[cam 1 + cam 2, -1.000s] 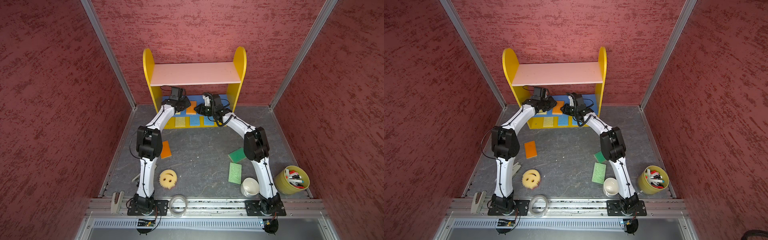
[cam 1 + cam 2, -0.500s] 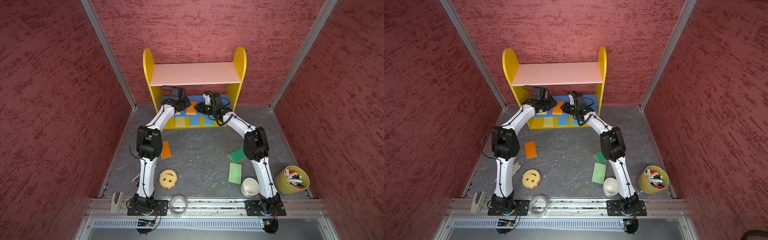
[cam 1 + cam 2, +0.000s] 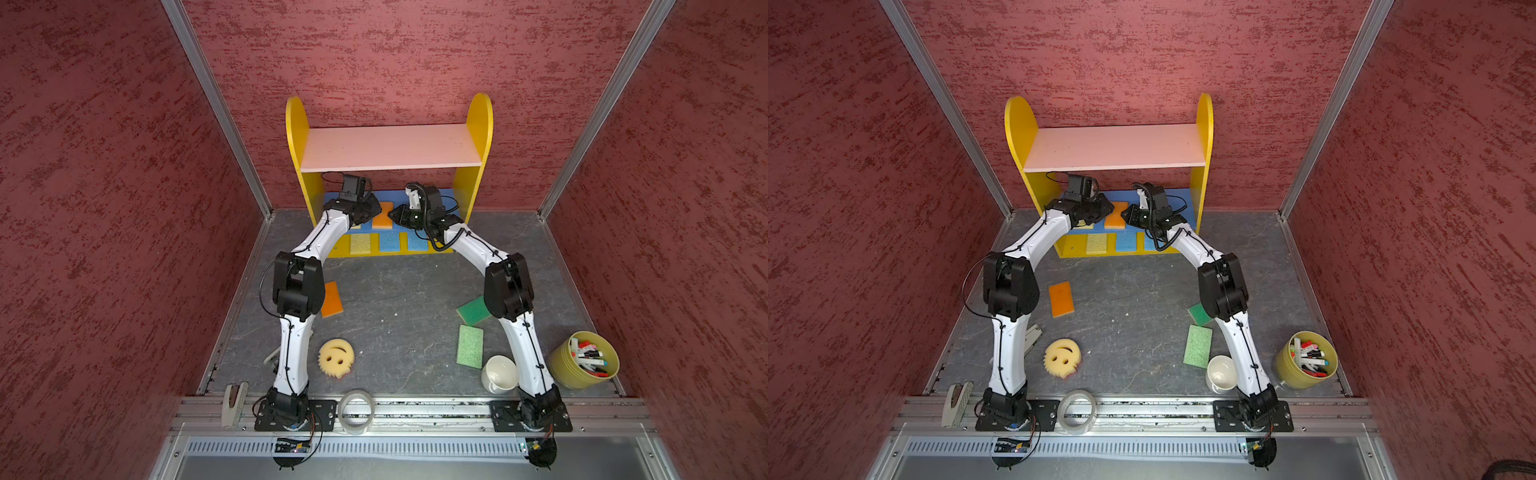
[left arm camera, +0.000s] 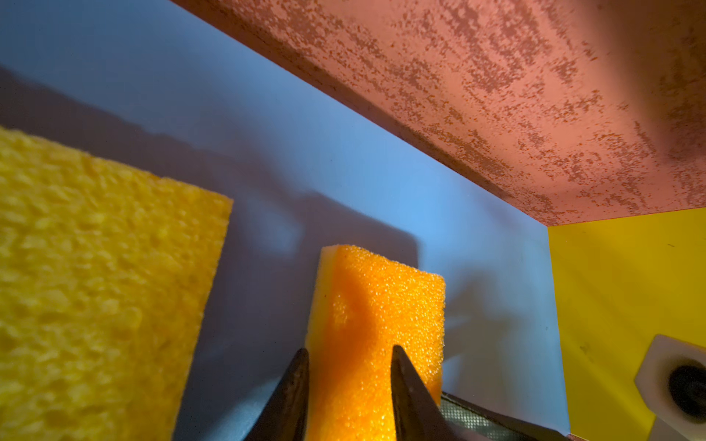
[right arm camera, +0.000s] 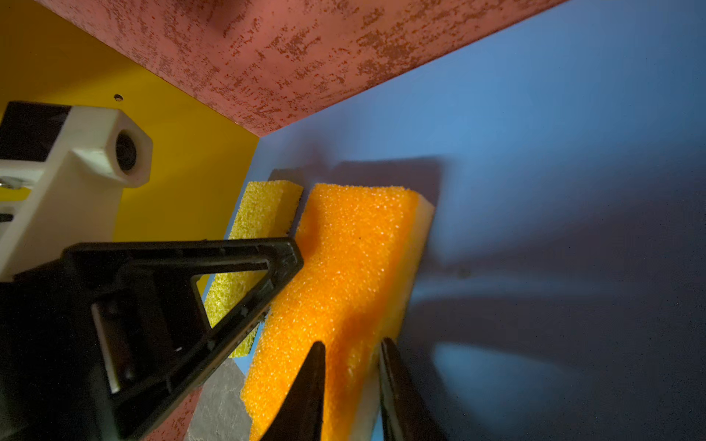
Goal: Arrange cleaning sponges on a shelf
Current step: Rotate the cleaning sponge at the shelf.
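Step in hand: it looks like the seating of the orange sponge (image 3: 382, 217) on the blue board (image 4: 344, 152) of the shelf (image 3: 478, 120), with both arms reaching in under the pink board (image 3: 390, 147).
Left gripper (image 4: 349, 349): only part open, its two dark fingers clamp one side of the orange sponge and dent the foam.
Right gripper (image 5: 352, 341): also narrow, it pinches the opposite side. In both top views the sponge lies between the two.
Where the sponge is: it is on the blue board near the middle, just beside a yellow sponge (image 4: 95, 267). Whether the two touch cannot be told.
Doing it well: the sponge should be pressed flat on the board, then one gripper should open before the other so the foam relaxes in place. Each should back straight out, low under the pink board.
Risk: the squeezed foam will probably spring wide and nudge the yellow sponge, and a dragging finger could pull it off the edge.
Left on the floor: an orange one (image 3: 331, 299), two green ones (image 3: 470, 345) and the smiley sponge (image 3: 336, 357).
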Motion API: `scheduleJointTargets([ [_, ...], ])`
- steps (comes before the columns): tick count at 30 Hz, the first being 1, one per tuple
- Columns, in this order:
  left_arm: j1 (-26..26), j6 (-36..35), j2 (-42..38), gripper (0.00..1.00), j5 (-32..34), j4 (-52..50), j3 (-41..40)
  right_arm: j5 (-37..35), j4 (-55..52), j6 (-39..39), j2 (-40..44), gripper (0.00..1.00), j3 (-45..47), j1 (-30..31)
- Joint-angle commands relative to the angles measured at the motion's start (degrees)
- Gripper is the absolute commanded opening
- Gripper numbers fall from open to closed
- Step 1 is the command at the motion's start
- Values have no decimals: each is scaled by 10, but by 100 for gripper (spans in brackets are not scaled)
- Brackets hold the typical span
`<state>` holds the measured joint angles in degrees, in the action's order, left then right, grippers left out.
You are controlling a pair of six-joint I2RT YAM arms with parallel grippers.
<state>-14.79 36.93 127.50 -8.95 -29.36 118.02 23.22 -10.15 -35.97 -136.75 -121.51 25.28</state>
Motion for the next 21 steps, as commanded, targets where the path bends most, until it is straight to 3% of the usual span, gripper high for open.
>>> scheduleJointTargets([
  [1, 2, 3, -6, 36, -1, 10, -5, 6, -6, -9, -16, 27, -25, -3],
  [13, 1, 3, -7, 37, 1, 9, -5, 4, -15, -7, -17, 27, -33, -6],
  [21, 5, 0, -19, 46, 8, 8, -7, 2, -11, -6, -7, 28, -21, -7],
])
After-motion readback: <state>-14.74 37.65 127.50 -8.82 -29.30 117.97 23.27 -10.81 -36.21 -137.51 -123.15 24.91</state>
